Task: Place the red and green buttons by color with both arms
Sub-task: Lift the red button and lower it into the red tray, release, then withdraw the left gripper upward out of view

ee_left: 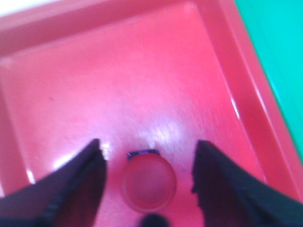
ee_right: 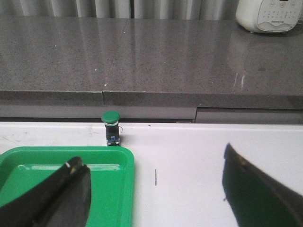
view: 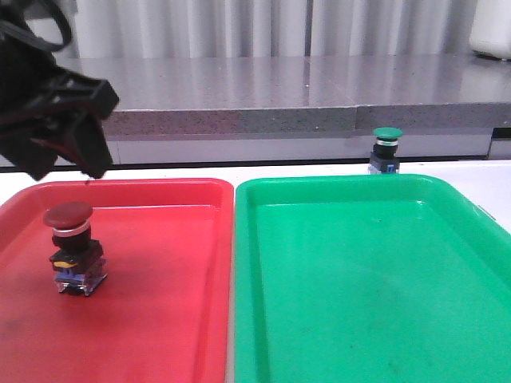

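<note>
The red button (view: 70, 247) stands upright in the left part of the red tray (view: 160, 319). My left gripper (view: 70, 163) hangs open above it, apart from it. In the left wrist view the red cap (ee_left: 149, 182) lies below and between the spread fingers of the left gripper (ee_left: 147, 143). The green button (view: 386, 150) stands upright on the white table just behind the far edge of the green tray (view: 359, 303). My right gripper (ee_right: 150, 158) is open and empty, well short of the green button (ee_right: 111, 126). It is out of the front view.
The two trays sit side by side, red on the left and green on the right. A corner of the green tray (ee_right: 113, 189) lies under the right gripper. A grey stone counter (view: 279, 88) runs behind the table, with a white appliance (ee_right: 267, 14) on it.
</note>
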You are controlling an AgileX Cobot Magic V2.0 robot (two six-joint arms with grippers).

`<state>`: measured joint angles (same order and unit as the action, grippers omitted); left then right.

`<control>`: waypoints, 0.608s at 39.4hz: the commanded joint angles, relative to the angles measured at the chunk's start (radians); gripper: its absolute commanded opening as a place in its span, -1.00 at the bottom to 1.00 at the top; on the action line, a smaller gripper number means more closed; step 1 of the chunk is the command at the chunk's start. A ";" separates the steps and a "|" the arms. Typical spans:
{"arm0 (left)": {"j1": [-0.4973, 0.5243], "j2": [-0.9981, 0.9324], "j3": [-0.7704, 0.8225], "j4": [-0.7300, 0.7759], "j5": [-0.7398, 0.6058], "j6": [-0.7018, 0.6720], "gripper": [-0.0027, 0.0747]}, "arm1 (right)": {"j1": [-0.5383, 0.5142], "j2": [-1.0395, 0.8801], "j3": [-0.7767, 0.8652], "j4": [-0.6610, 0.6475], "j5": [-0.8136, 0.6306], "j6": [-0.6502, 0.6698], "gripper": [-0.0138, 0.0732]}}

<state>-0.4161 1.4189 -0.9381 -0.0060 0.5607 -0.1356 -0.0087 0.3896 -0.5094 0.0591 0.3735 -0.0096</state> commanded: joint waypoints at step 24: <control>0.241 -0.718 0.370 0.006 -0.281 -0.008 -0.98 | -0.001 0.012 -0.037 -0.004 -0.081 -0.001 0.67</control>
<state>-0.1800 0.8102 -0.6070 0.0000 0.3888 -0.1356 -0.0087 0.3896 -0.5094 0.0591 0.3735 -0.0096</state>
